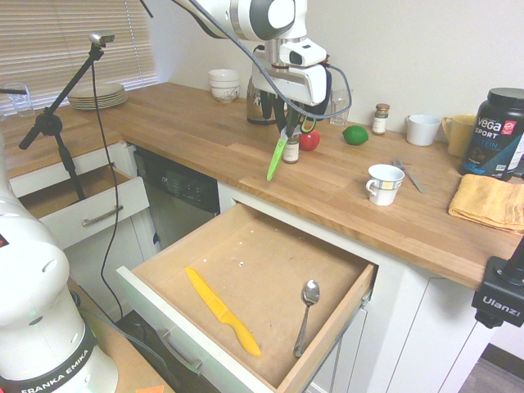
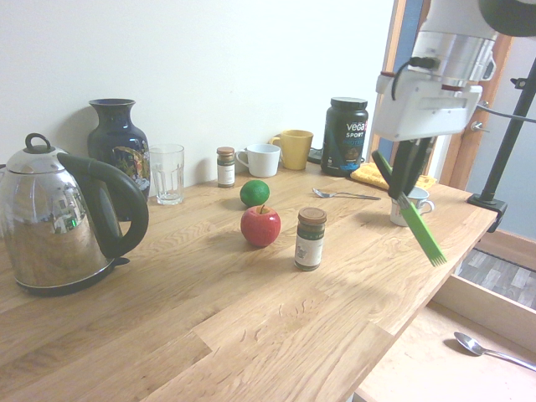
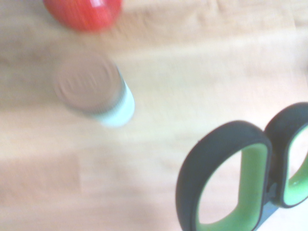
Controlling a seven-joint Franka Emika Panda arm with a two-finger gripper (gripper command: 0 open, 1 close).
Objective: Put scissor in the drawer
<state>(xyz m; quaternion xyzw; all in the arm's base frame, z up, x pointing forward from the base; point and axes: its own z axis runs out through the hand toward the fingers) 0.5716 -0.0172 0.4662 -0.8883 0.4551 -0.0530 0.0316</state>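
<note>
**Scissor held above the counter**

The gripper (image 1: 288, 123) pinches the scissor (image 1: 277, 155) near its pivot, the green sheathed blade hanging tilted below the fingers, over the wooden countertop (image 1: 344, 188) near a spice jar (image 1: 291, 151). The open drawer (image 1: 246, 270) lies lower, in front.

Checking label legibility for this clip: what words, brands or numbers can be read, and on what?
"vega SPORT": black tub on the counter.
"Ulanzi": black camera mount.
"FRANKA EMIKA": white arm base.
Spice jar labels: too small to read.
Jar lid embossing in the wrist view: blurred.
</note>
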